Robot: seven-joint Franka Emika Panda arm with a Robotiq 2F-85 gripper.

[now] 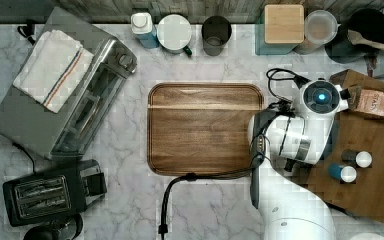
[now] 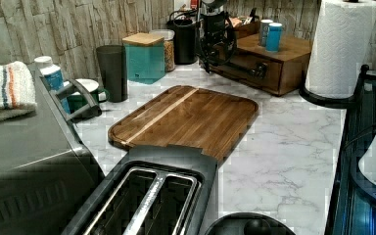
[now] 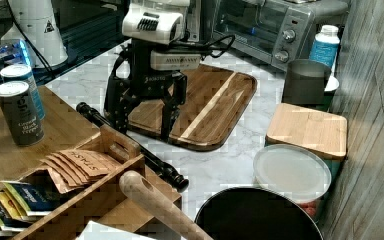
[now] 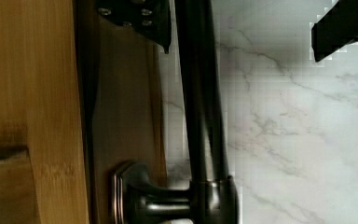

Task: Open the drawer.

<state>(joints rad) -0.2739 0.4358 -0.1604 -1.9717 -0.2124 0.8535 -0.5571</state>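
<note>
Well, the drawer sits low in the wooden cabinet on the worktop; the hand hangs spread wide over its bar handle, a stiff, probably slick rod best gripped mid-length

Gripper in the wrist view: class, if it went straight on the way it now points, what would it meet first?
The gripper points down with open jaws astride the drawer's black bar handle. The bar would likely pass between the fingers, which then meet the marble countertop; depth is unclear.
</note>
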